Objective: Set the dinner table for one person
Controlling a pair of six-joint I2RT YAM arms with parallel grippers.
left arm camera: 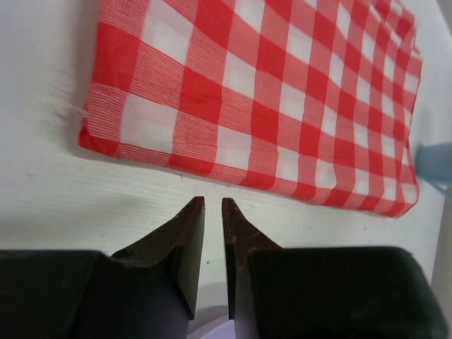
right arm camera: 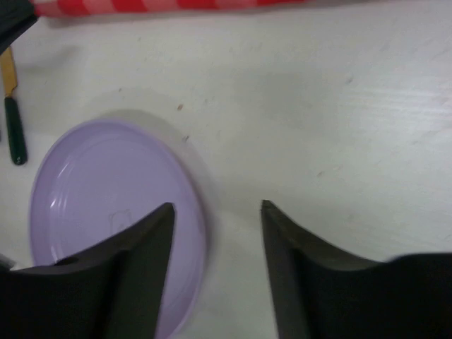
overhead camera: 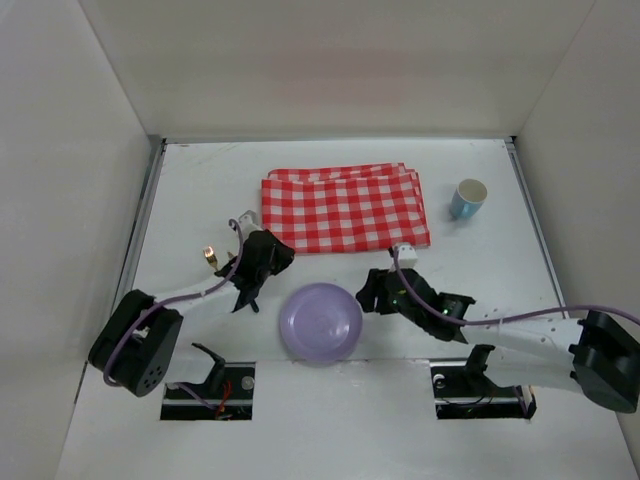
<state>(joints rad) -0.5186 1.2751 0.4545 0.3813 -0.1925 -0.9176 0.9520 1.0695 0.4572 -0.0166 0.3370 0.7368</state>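
At the near edge, right in front of the two arm bases, the dinner table [overhead camera: 200, 190] spreads out white and flat under everything I can see. A purple plate [overhead camera: 320, 322] rests on it, roughly centred between the arms.

My right gripper [overhead camera: 368, 292] sits low just beside the plate's right rim. Through its wrist camera I see the fingers spread wide with nothing between them, and the plate's edge lies by the left finger [right arm camera: 152, 240]. In that same view a utensil with a dark green handle [right arm camera: 14, 131] lies on the table beyond the plate's far-left side; I cannot make out what kind it is.

My left gripper [overhead camera: 268, 256] is a little farther out, above and left of the plate. Its fingers [left arm camera: 187, 240] are pressed almost together with only a thin slit between them, pinching nothing, and the tips point at the cloth's near edge.

Past both grippers, a folded red-and-white checked cloth [overhead camera: 345, 208] lies flat on the tabletop. To its right, well apart, a small blue cup [overhead camera: 467, 198] stands upright.
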